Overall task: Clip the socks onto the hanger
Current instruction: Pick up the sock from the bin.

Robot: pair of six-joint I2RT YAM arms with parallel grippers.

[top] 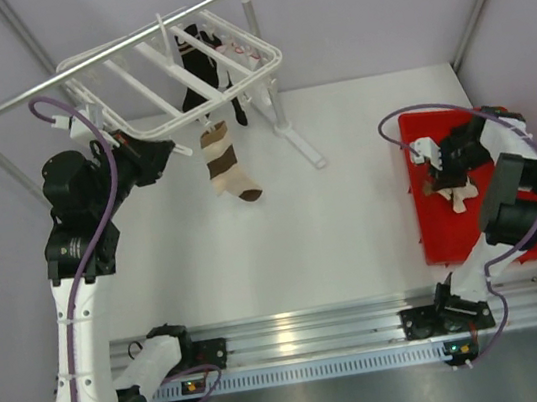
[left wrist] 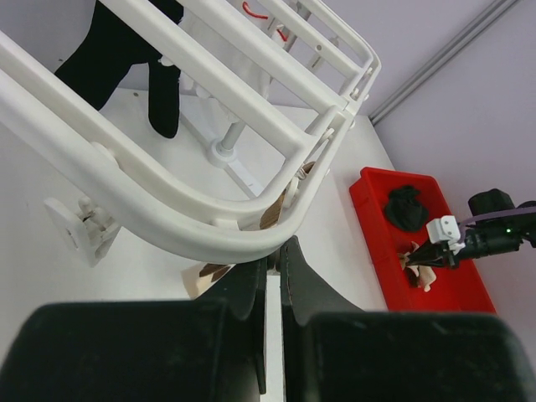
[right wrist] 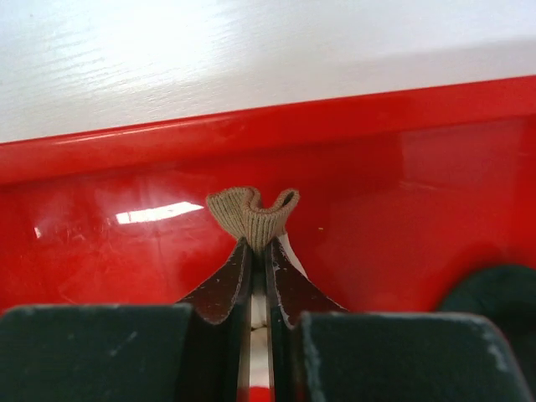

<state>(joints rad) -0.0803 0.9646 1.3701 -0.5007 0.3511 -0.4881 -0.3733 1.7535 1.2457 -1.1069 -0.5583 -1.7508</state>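
The hanger (left wrist: pixel 193 226) is a white, smooth plastic frame of rounded parallel crossbars with small clips dangling below it. A limp plain black sock (top: pixel 196 70) hangs among its bars, and a cream sock with brown bands (top: pixel 225 162) dangles from a clip at its near edge, toe down over the white bench (top: pixel 351 209). The left gripper (left wrist: pixel 273 255) sits just under the hanger's curved near rim. Its dark, tapered jaws are drawn together to a thin slit with their tips against the rim, and nothing shows between them. Well to the right of the hanger lies a glossy red plastic tray (right wrist: pixel 377 117). There the right gripper (right wrist: pixel 258 247) has its jaws clamped on the ribbed beige cuff of a cream knitted sock (right wrist: pixel 253 213), which puckers above the tips. A dark crumpled fabric lump (left wrist: pixel 406 208) rests beside it in the tray
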